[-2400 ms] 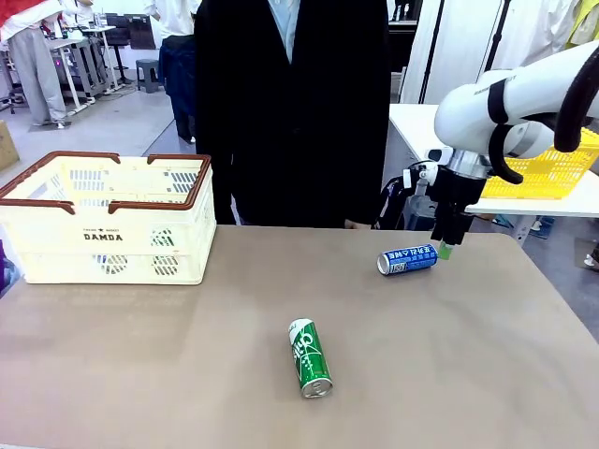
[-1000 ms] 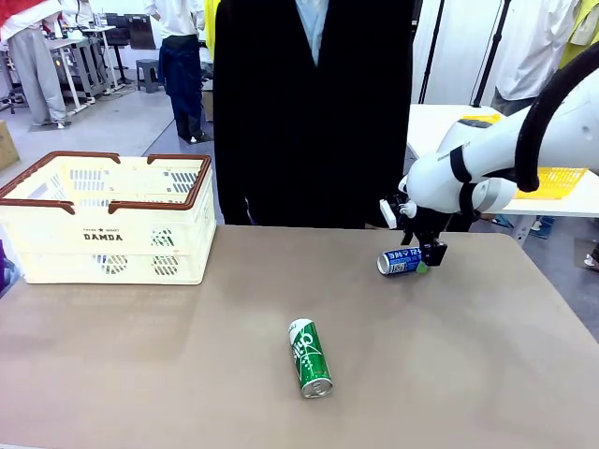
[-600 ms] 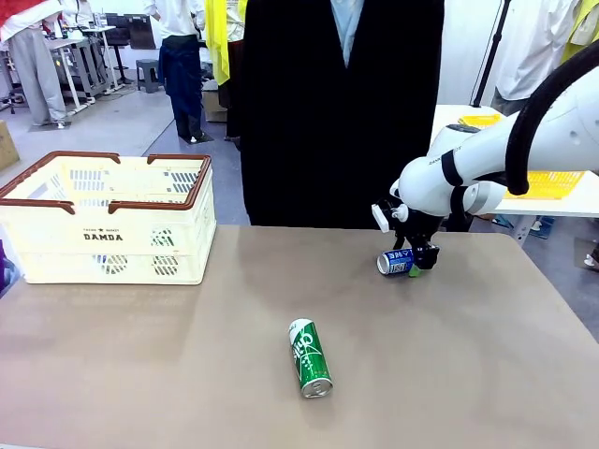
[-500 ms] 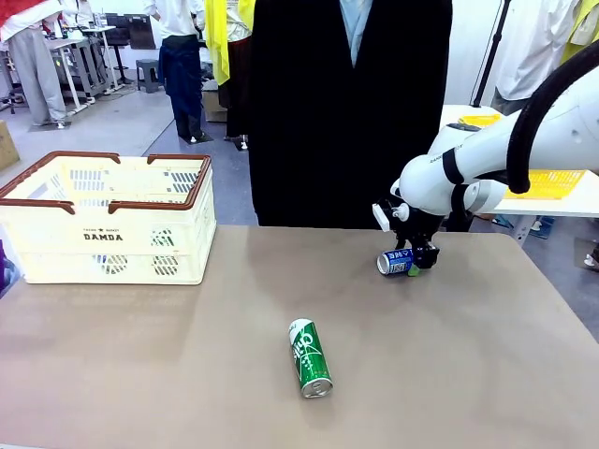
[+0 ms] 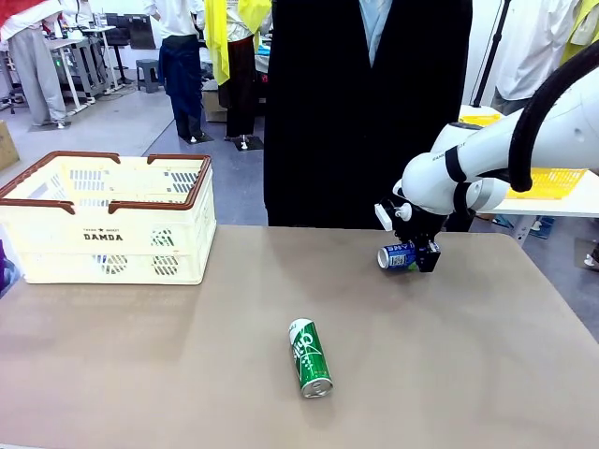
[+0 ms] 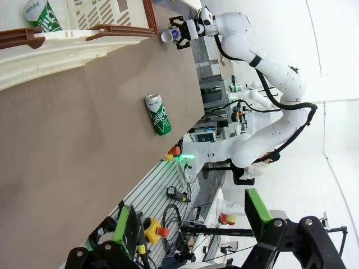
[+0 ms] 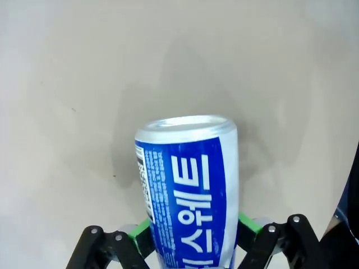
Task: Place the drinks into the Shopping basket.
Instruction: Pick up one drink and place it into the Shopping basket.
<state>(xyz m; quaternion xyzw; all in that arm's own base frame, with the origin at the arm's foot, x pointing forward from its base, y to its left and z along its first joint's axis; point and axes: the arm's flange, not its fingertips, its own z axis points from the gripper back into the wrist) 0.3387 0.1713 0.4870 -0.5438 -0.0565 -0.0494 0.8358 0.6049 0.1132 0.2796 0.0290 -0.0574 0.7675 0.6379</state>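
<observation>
Reaching in from the right, the right gripper [image 5: 417, 258] has its jaws closed on the blue can [image 5: 397, 256]. In the right wrist view a green pad [image 7: 250, 224] presses on each side of the can. The can lies on its side near the far edge of the table [image 5: 187, 365], just in front of the person [image 5: 365, 112]. The green can [image 5: 310, 358] lies on its side at mid-table, well apart from both. Bare tabletop runs between the blue can and the Shopping basket [image 5: 56, 238], which sits at the far left corner with its top open. The left gripper [image 6: 188, 224] hangs wide open and holds nothing. A second ago the right jaws stood apart around the same can; the can has barely shifted, and the person has stepped to the right.
</observation>
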